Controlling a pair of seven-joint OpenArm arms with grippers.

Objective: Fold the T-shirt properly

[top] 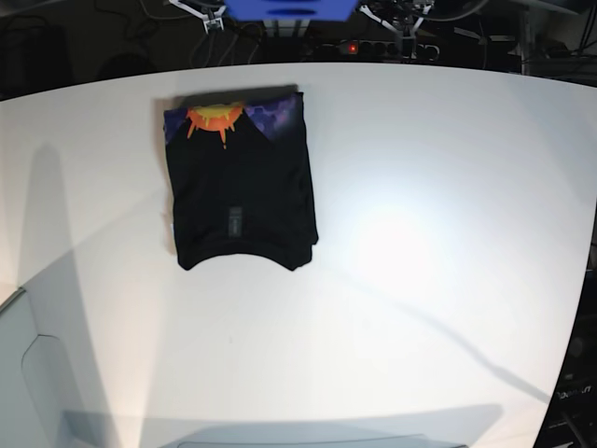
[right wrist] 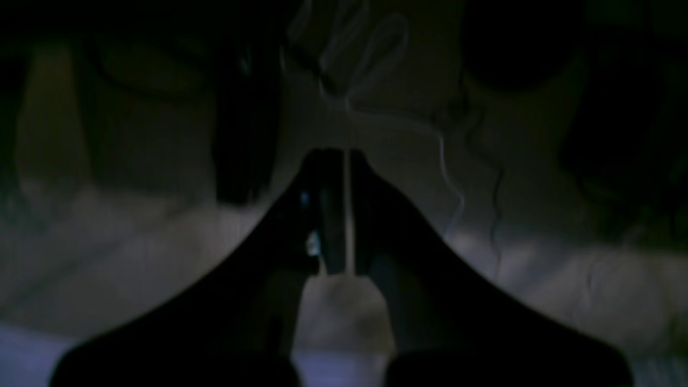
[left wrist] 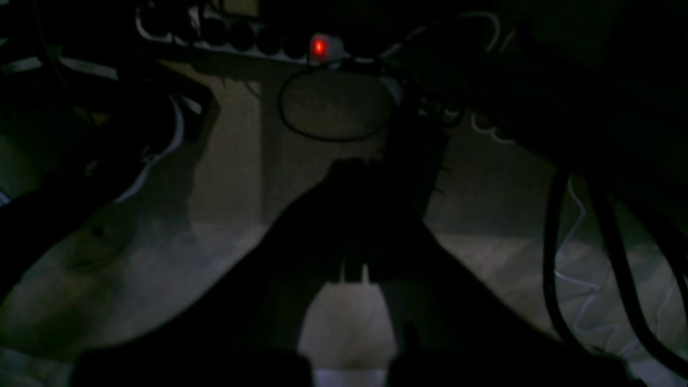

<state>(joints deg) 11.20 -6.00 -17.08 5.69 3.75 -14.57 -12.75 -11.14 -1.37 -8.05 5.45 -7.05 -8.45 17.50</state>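
The left gripper shows in its own dim wrist view as a dark silhouette, its fingers clenched together and grasping nothing. The right gripper looks much the same in its wrist view, its fingers closed with only a thin slit of light between them and nothing held. Beyond the left fingers lie a power strip with a lit red switch and loose cables; these views are too dark to make out more. Neither gripper appears in the base view. Only that view shows the T-shirt, folded into a black rectangle on the white counter, an orange sun and purple print at its far edge, a small grey label near its near edge. How the T-shirt lies relative to the fingers cannot be told.
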